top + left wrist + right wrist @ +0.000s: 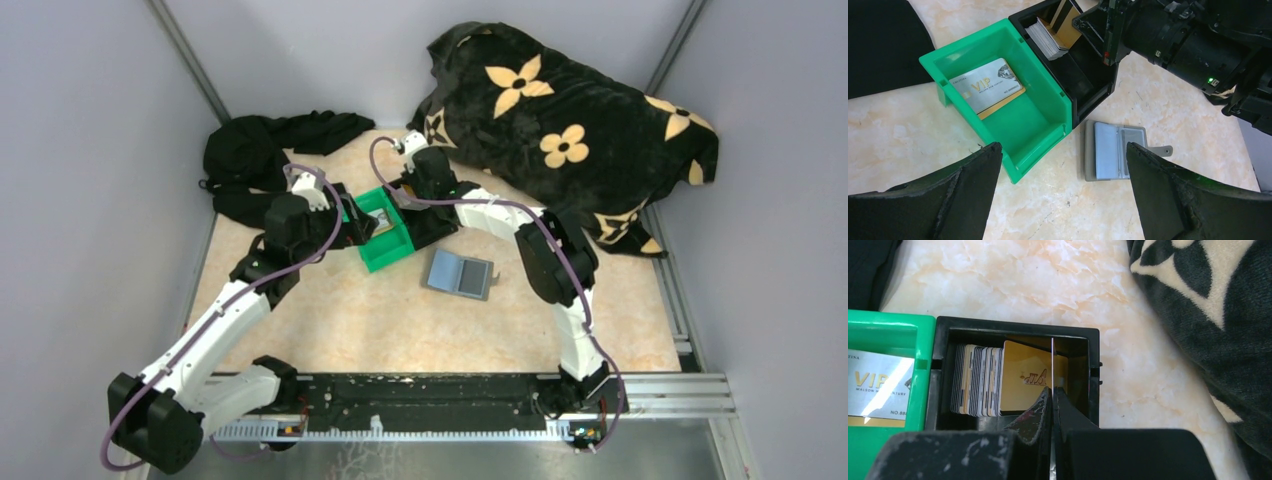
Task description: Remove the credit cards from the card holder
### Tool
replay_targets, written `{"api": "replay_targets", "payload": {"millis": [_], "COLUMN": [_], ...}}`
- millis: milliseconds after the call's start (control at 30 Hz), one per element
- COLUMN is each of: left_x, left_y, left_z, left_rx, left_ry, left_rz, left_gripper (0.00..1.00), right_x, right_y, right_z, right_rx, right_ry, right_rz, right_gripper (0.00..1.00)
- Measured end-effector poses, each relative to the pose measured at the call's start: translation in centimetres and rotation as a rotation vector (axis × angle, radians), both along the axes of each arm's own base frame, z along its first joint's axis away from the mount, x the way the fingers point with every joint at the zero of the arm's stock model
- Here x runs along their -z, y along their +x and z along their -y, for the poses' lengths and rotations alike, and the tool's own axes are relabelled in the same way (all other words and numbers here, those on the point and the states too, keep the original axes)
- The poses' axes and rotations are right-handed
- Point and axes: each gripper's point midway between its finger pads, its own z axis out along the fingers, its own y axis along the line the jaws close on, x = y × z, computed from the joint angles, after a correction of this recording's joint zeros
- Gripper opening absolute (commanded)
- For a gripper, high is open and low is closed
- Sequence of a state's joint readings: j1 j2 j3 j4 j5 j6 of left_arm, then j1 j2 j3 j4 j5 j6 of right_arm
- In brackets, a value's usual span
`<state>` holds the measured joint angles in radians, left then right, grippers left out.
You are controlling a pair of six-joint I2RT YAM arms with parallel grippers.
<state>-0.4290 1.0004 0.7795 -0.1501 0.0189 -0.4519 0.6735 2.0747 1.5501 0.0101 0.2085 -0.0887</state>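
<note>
The grey-blue card holder [460, 273] lies open on the table, right of the bins; it also shows in the left wrist view [1113, 150]. A silvery VIP card [985, 85] lies on a golden card [1007, 99] inside the green bin [963, 42]. My right gripper [1052, 390] is shut on a thin card [1052, 360], seen edge-on, held upright over the black bin [1018, 325]. That bin holds a stack of cards [975, 380] and a leaning golden card [1023, 375]. My left gripper [1063, 147] is open and empty above the table by the green bin's near corner.
The green bin [385, 255] and black bin [430, 225] stand side by side mid-table. A black-and-tan flowered blanket [570, 120] is heaped at the back right, and a black cloth [260, 150] at the back left. Grey walls enclose the table.
</note>
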Motion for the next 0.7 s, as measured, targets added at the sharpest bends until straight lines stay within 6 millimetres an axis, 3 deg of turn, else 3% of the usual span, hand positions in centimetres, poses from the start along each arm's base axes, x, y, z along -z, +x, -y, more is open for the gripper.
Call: {"api": "replay_targets", "payload": {"millis": [333,467,500,633,700], "left_x": [0.6,0.6,0.7,0.8,0.9], "left_y": [0.0,0.0,0.0,0.0,0.0], "left_z": [0.1,0.2,0.2,0.2,0.3], "left_rx": [0.01,0.015,0.015,0.017,0.021], "left_ry": [0.0,-0.001,-0.001,-0.002,-0.003], "left_rz": [-0.017,-0.019,-0.02,-0.023,-0.026], "left_gripper": [0.99,0.99,0.99,0.99,0.99], "right_x": [2.7,2.8,2.7,2.9,3.2], "right_y": [-0.1,-0.2,-0.2,-0.2,-0.5], "right_z": [-0.4,-0.5,-0.5,-0.7,-0.8], "right_rx": [-0.018,-0.018,-0.018,-0.019,-0.026], "right_ry": [-0.041,-0.041,-0.039,-0.025,-0.027], "right_rz": [-0.013,-0.011,-0.009,-0.002,-0.01], "right_gripper": [0.0,0.0,0.02,0.26,0.3]}}
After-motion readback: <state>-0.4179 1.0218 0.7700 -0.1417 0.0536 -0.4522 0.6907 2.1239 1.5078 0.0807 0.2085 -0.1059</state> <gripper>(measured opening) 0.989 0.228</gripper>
